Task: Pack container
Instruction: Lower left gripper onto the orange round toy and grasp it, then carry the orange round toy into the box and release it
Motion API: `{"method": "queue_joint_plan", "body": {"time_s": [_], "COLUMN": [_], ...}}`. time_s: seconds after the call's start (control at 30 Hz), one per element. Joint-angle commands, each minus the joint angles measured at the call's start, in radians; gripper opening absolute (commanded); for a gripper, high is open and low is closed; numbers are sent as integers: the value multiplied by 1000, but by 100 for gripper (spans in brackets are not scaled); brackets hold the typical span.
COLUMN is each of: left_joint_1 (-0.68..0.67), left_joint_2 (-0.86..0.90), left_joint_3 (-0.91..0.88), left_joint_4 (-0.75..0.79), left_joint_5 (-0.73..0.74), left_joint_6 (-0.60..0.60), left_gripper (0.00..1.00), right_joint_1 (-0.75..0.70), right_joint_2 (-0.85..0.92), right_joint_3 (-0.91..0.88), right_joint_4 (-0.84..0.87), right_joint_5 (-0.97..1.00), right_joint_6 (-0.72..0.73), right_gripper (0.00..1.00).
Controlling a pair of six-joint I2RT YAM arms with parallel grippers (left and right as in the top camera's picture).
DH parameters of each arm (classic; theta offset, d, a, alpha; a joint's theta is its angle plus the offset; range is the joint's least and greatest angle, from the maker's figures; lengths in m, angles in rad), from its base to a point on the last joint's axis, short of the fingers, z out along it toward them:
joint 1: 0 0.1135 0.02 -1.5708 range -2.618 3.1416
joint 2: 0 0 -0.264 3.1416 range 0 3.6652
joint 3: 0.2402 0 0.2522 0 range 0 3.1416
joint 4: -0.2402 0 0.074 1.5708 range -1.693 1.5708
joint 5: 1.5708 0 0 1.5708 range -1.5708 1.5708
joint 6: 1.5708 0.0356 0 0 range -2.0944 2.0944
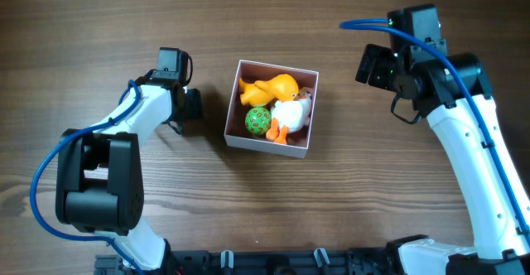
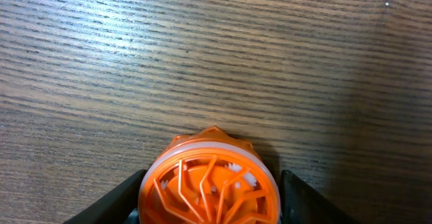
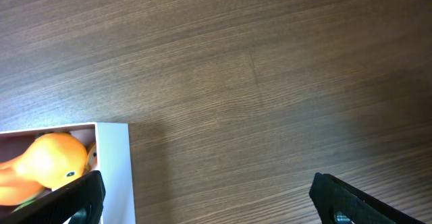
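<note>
Left wrist view: orange round toy [image 2: 209, 193] sits between left pincer [image 2: 212, 177] fingers.

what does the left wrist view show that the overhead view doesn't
Only the left wrist view: a round orange toy with a white rim and spoked face, flanked by the fingers of the left pincer. From above, the pincer hides it.
Only the overhead: the container holding an orange duck, a green ball and a white toy, plus the right pincer, open.
Both: the wooden table and the left pincer.
</note>
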Motion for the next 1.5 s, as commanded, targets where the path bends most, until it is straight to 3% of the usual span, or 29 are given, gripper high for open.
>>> {"method": "queue_joint_plan", "body": {"time_s": [0.0, 0.3, 0.6, 0.83, 0.97, 1.27, 1.47], "left_joint_1": [1, 0, -1, -10, -82, -338, -422], "left_joint_2": [11, -66, -262, -473, -554, -550, -517], "left_joint_3": [-11, -9, -9, -9, -9, -9, -9], "left_joint_4": [9, 4, -40, -73, -73, -79, -98], "left_joint_5": [-14, -14, -10, 245, 336, 324, 248], "left_joint_6": [1, 1, -6, -56, -60, -59, -59], "left_gripper": [58, 49, 43, 41, 41, 43, 43], "right_joint_1": [-1, -1, -1, -1, -1, -1, -1], "right_joint_2": [-13, -13, -13, -13, -13, -13, -13], "right_joint_3": [11, 11, 11, 11, 11, 11, 11], "right_joint_4": [0, 0, 0, 0, 0, 0, 0], "right_joint_5": [21, 21, 21, 21, 21, 21, 21], "right_joint_6": [0, 0, 0, 0, 0, 0, 0], "right_gripper": [100, 100, 100, 100, 100, 100, 100]}}
